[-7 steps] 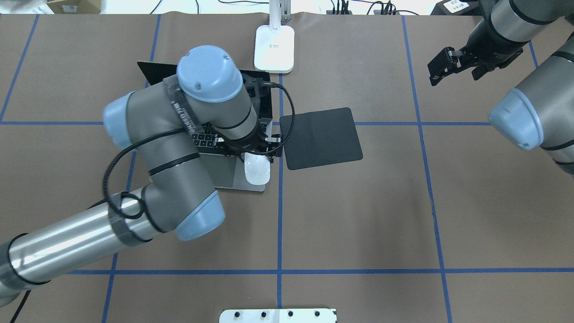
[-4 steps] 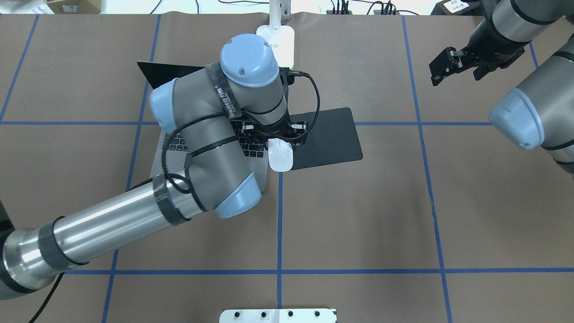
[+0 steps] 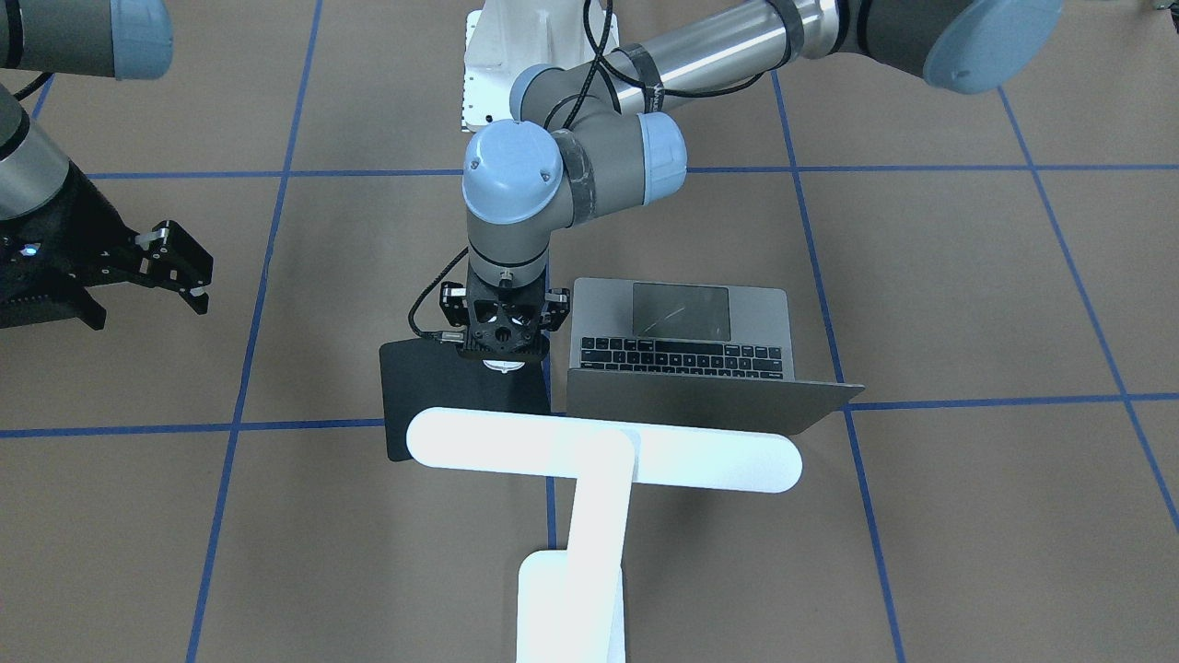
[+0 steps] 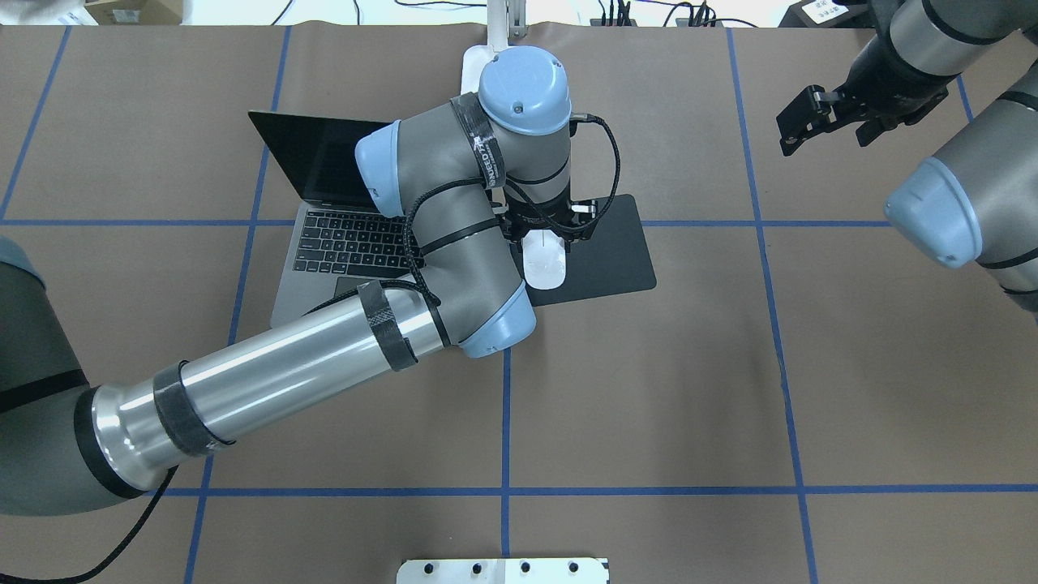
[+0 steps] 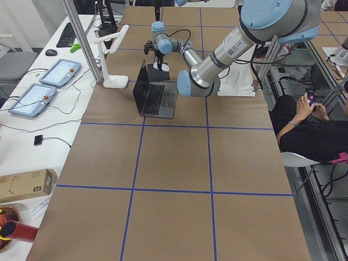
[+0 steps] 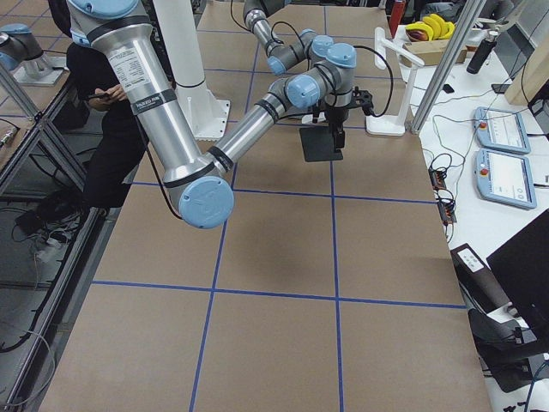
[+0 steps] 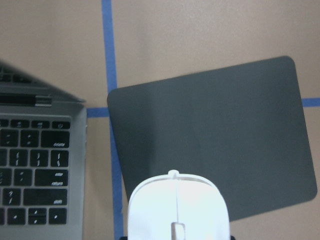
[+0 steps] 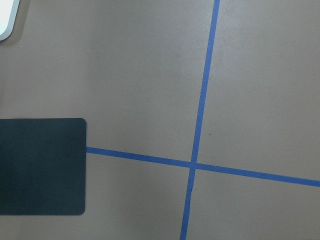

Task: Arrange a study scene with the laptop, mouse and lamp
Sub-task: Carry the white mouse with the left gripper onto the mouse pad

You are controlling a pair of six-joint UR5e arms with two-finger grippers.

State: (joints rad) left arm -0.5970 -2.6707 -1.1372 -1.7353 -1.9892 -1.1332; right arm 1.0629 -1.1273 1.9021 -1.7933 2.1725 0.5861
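My left gripper is shut on the white mouse and holds it over the left part of the black mat. The left wrist view shows the mouse with the mat beyond it. The open grey laptop lies left of the mat, its screen toward the far edge. The white lamp stands behind the laptop; its base is mostly hidden by my left wrist. My right gripper is open and empty at the far right.
A white pedestal plate with bolt holes sits at the table's near edge. Blue tape lines cross the brown table cover. A seated person is beside the table. Tablets lie on a side bench.
My left arm has swung right with the mouse, from above the laptop's right edge to over the black mat. The laptop's keyboard is now uncovered. The right arm has barely moved.
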